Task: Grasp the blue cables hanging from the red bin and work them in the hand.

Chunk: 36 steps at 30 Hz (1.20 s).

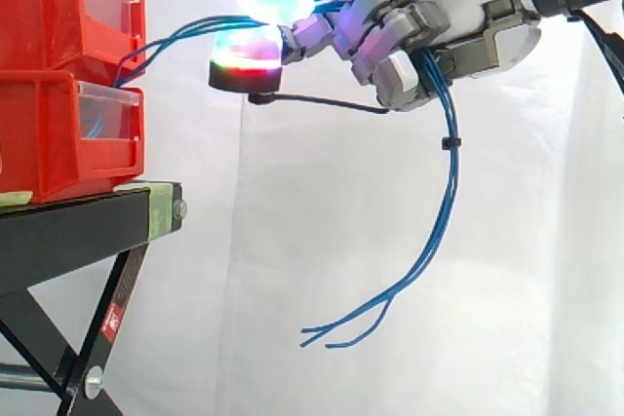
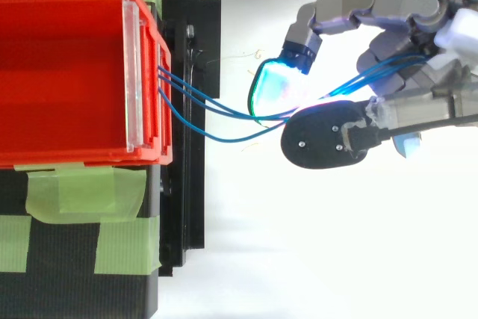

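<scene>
Blue cables (image 1: 446, 119) from the red bin (image 2: 75, 156) sat pinched by the robot hand (image 1: 458, 26), fingers curled; side view caught their ends dangling below.

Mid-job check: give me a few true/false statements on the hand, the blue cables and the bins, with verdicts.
1. The hand is shut on the blue cables. True.
2. The cables' loose ends lie on the black stand. False: they hang in the air below the hand.
3. The cables span from the red bins to the hand. True.
4. Green tape is wrapped round the cables. False: the green tape is on the stand; the cables carry a small black tie.
</scene>
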Each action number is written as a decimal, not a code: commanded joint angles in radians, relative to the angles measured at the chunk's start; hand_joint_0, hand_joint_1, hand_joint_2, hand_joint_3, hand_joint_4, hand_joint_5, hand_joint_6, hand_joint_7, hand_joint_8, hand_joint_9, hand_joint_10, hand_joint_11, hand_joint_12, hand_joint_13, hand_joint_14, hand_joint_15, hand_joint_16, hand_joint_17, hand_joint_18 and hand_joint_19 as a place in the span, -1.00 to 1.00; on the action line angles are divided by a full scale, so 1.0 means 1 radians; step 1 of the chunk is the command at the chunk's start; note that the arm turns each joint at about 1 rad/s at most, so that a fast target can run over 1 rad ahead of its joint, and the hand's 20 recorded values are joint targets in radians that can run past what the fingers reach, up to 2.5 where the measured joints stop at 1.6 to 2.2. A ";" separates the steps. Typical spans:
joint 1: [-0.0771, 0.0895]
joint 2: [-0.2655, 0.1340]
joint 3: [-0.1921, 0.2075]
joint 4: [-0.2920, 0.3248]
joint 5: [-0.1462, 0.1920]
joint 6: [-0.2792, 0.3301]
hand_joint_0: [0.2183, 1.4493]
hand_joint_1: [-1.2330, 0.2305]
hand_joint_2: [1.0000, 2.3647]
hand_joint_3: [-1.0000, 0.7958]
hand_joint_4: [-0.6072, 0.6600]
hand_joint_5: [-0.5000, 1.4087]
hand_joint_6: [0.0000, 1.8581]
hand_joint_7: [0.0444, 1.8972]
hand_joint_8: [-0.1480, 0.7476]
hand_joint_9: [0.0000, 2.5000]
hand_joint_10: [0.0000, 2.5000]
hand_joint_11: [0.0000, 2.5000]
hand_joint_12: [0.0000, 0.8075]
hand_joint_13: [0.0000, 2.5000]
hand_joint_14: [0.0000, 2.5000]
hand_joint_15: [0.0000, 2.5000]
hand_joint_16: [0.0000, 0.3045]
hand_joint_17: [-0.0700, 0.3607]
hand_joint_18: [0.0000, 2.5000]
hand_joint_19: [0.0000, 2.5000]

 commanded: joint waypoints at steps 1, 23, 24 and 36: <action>0.001 0.000 0.000 0.000 0.000 0.000 0.18 -0.24 -0.97 -0.42 0.34 -0.24 -0.70 0.25 0.42 -0.15 1.00 1.00 0.78 0.38 1.00 0.50 0.45 0.09 0.75 -0.55; 0.000 -0.002 0.000 0.000 0.000 -0.005 0.08 -0.21 -0.98 -0.21 0.37 -0.20 -0.78 0.29 0.42 -0.15 1.00 1.00 0.78 0.38 1.00 0.50 0.45 0.09 0.75 -0.55; 0.000 0.000 0.000 0.000 0.000 -0.005 0.05 -0.20 -0.97 -0.28 0.35 -0.20 -0.80 0.32 0.42 -0.15 1.00 1.00 0.78 0.38 1.00 0.50 0.45 0.09 0.75 -0.55; 0.000 0.000 0.000 0.000 0.001 -0.006 0.14 -0.17 -0.98 -0.56 0.36 -0.18 -0.79 0.31 0.42 -0.15 1.00 1.00 0.78 0.38 1.00 0.50 0.45 0.09 0.75 -0.55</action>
